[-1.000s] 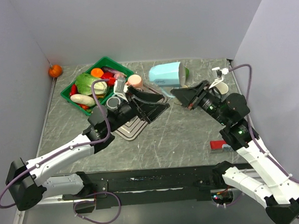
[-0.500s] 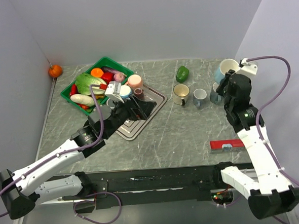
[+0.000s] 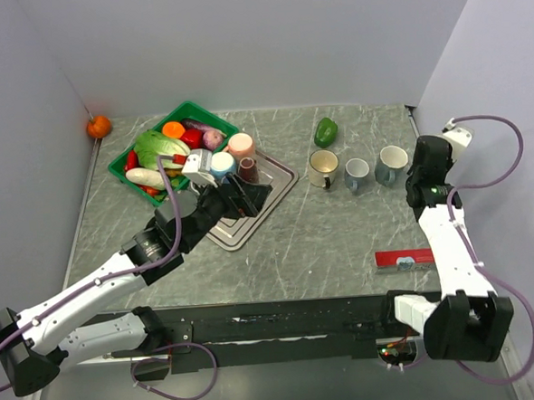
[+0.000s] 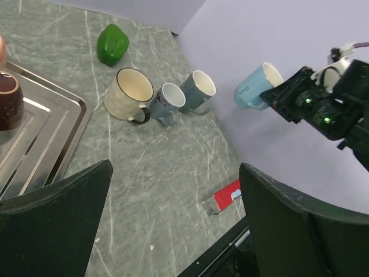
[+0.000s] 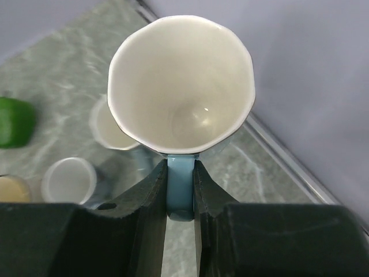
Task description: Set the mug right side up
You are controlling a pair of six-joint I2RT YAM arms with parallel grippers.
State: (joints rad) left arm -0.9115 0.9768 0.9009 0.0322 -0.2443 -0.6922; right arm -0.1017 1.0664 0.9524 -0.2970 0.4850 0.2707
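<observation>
Green basket (image 3: pixel 115 166) of vegetables sits at the far left. Just right of it the left gripper (image 4: pixel 174 167) hangs over the steel tray (image 4: pixel 40 133), fingers spread wide with nothing between them, so it's out of this play. Moving right along the stone table (image 3: pixel 306 243): a green pepper (image 3: pixel 325 131), then a row of three mugs standing mouth-up, the cream mug (image 3: pixel 322 168), the small grey-blue mug (image 3: pixel 357 172) and the dark teal mug (image 4: pixel 196 92). And the action is at the far right, close to the wall: the right gripper (image 5: pixel 180 173) has the light blue mug (image 4: pixel 253 89) pinched by its handle, fingers narrow on it. The mug is up off the table and tilted, mouth angled upward toward the wrist camera. From the wrist view it hangs above and just right of the teal mug. I'd call the flip nearly done, with the set-down to come. The next move, as I judge it, is to level the wrist until the base faces straight down and pick bare table between the row and the red box (image 3: pixel 405 258). After that, lower gently and open the fingers. The risk is clipping the teal mug's rim on the way down.
</observation>
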